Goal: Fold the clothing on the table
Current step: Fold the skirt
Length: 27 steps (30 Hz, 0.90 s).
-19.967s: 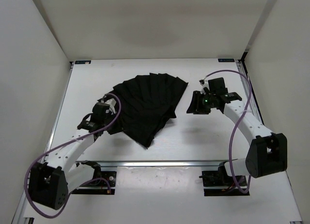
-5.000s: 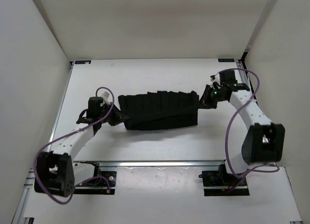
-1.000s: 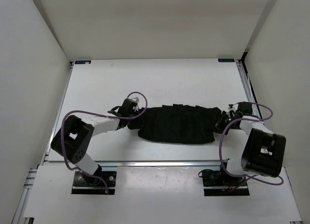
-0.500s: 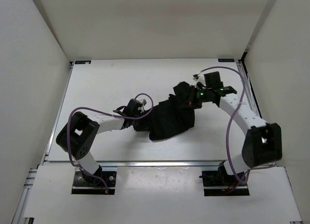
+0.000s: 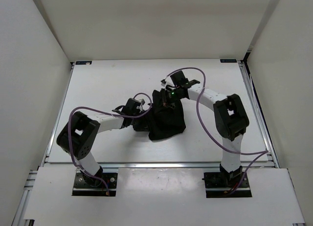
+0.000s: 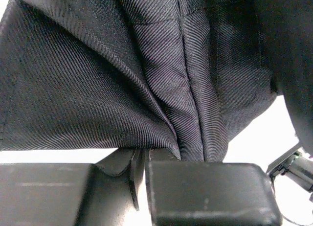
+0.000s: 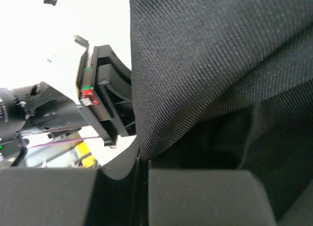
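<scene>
Left gripper [image 5: 142, 123]: jaws narrow, pinching a gathered fold at the left edge of the clothing [image 5: 167, 122]. In the left wrist view the fabric runs down into the slit between the fingers [image 6: 210, 194].

Right gripper [image 5: 165, 101]: jaws closed tight on the cloth's upper edge. In the right wrist view the fabric hangs over the fingers [image 7: 220, 196] and into the seam between them.

The clothing lies bunched in a dark heap near the middle of the table [image 5: 98, 84], between the two grippers, which stand near each other. Purple cables [image 5: 199, 113] loop over both arms.

From above, both sets of fingertips merge with the black fabric, so the exact contact is hard to make out there, and the heap's layers cannot be told apart. Cloth fills most of each wrist view.
</scene>
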Motion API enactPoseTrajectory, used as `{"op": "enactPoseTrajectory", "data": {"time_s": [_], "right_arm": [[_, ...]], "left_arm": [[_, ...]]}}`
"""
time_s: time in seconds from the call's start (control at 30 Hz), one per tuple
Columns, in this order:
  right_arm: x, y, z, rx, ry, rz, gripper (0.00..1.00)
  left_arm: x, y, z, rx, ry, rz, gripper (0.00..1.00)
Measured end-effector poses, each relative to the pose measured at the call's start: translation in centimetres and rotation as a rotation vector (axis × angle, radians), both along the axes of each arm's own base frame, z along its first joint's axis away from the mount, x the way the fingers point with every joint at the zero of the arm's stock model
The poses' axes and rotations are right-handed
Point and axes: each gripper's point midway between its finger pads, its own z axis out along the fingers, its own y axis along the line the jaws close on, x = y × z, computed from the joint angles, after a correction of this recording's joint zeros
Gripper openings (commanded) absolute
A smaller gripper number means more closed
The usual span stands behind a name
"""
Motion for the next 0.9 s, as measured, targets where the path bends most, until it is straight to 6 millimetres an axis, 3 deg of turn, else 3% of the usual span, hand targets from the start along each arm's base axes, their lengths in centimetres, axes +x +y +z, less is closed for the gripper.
{"op": "enactPoseTrajectory", "data": {"time_s": [0.13,0.2,0.3,0.37,0.47,0.53,0.67,0.73,0.77,0.83,0.9], "right_arm": [[-0.8,1.6,-0.6,0.036,0.052,0.048,0.06],[-1.6,1.9,-1.1,0.046,0.096,0.068,0.33],[-2.5,2.3,-1.3,0.087,0.164,0.097,0.53],[-2.9,2.4,-0.9,0.121,0.201,0.110,0.54],[-3.3,2.1,0.4,0.195,0.221,0.125,0.51],[-3.3,1.3,2.0,0.226,0.215,0.113,0.41],[-1.5,-1.8,6.8,0.286,0.097,0.048,0.16],[-0.8,-3.5,8.7,0.303,0.030,0.011,0.02],[-0.4,-4.5,9.3,0.304,0.003,-0.011,0.00],[0.2,-5.7,9.2,0.290,-0.016,-0.048,0.00],[0.5,-6.2,8.0,0.258,-0.001,-0.070,0.00]], "left_arm": [[0.5,0.6,0.0,0.000,0.001,0.021,0.16],[0.8,0.9,0.0,0.000,0.001,0.033,0.16],[1.1,1.2,0.0,-0.001,0.002,0.045,0.16],[1.2,1.4,0.0,-0.001,0.003,0.052,0.18],[1.7,2.1,0.1,0.005,0.005,0.075,0.18],[2.5,3.4,0.2,0.036,-0.004,0.108,0.19],[4.5,9.0,1.3,0.156,-0.063,0.232,0.19],[5.1,11.7,2.8,0.209,-0.105,0.291,0.16],[5.4,12.7,3.9,0.220,-0.129,0.315,0.14],[5.9,12.8,6.3,0.202,-0.182,0.327,0.11],[6.6,10.5,9.2,0.123,-0.241,0.288,0.08]]}}
